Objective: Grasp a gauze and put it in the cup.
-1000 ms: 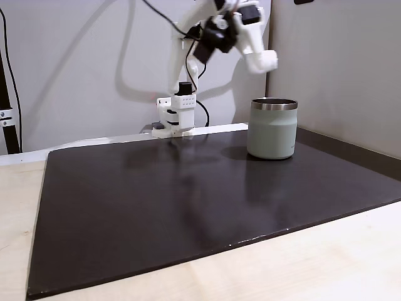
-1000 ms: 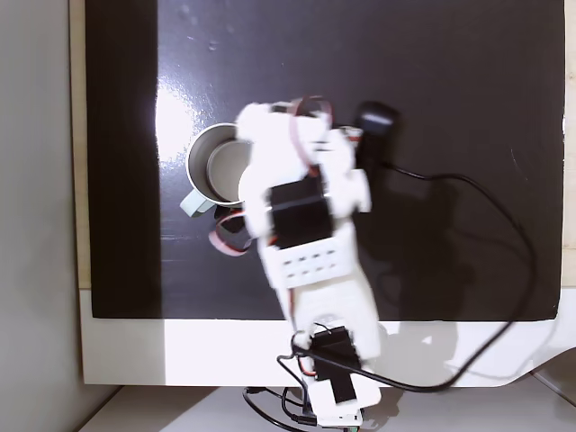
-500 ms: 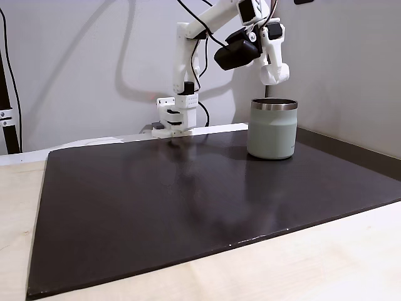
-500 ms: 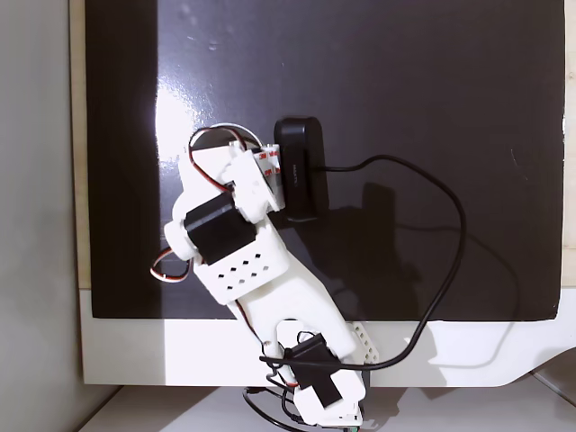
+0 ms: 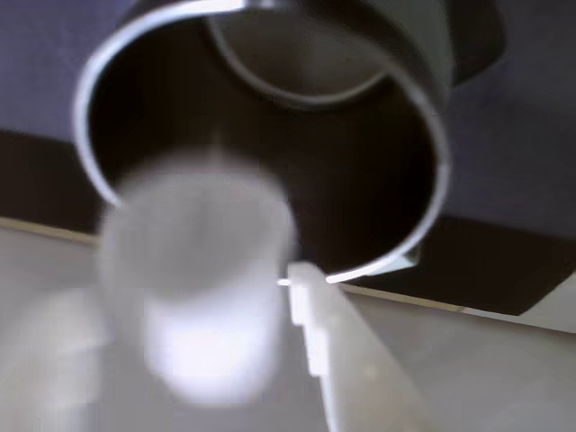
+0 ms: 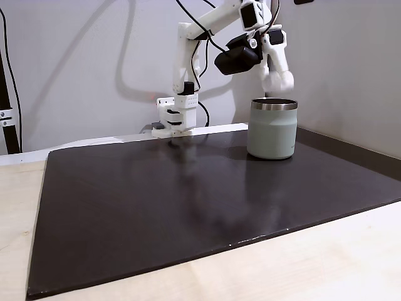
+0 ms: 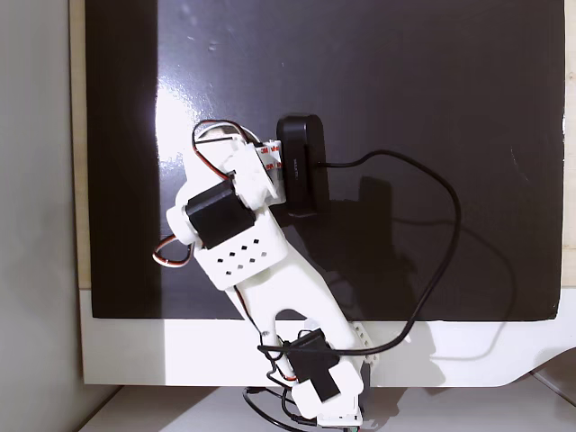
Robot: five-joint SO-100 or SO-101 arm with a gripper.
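Directly above the cup (image 6: 272, 129), the gripper (image 6: 277, 79) hung with its tip just over the steel rim. At the wrist view, the gauze (image 5: 200, 279) appeared as a blurred white roll being let go between the opening fingers, positioned over the cup's open mouth (image 5: 270, 153). The cup stood on the dark mat (image 6: 188, 200).

The arm (image 6: 207, 25) reaches forward, elbow high, jaws angled downward.
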